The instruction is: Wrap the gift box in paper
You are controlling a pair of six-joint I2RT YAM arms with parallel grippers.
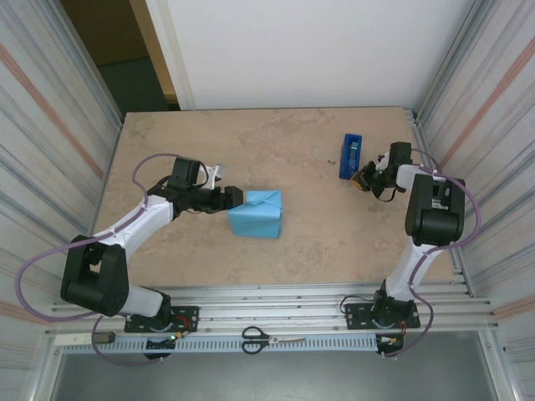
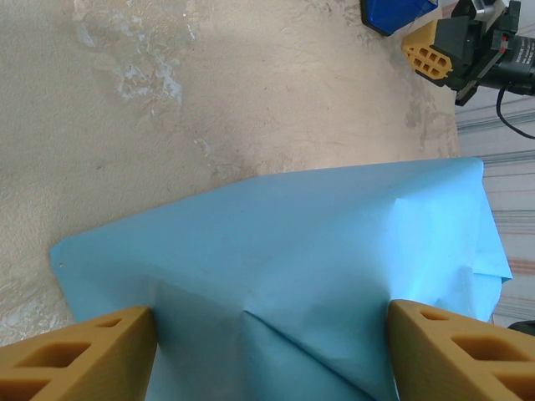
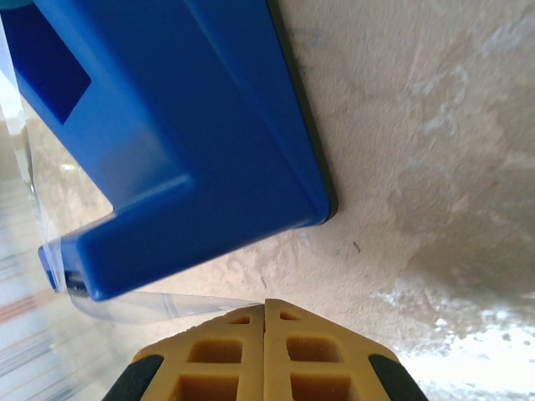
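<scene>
Blue paper (image 1: 256, 213) covers one box, left hand (image 1: 236, 198) spread wide around it; right hand (image 1: 363, 178) pinches tape.

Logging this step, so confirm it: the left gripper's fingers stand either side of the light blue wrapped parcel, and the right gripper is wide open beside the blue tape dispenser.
One detail is wrong: the right gripper is shut, its fingers pressed together beside the tape dispenser, as the right wrist view shows. The left gripper does straddle the parcel.

Light-blue paper (image 1: 257, 213) folded mid-table
</scene>
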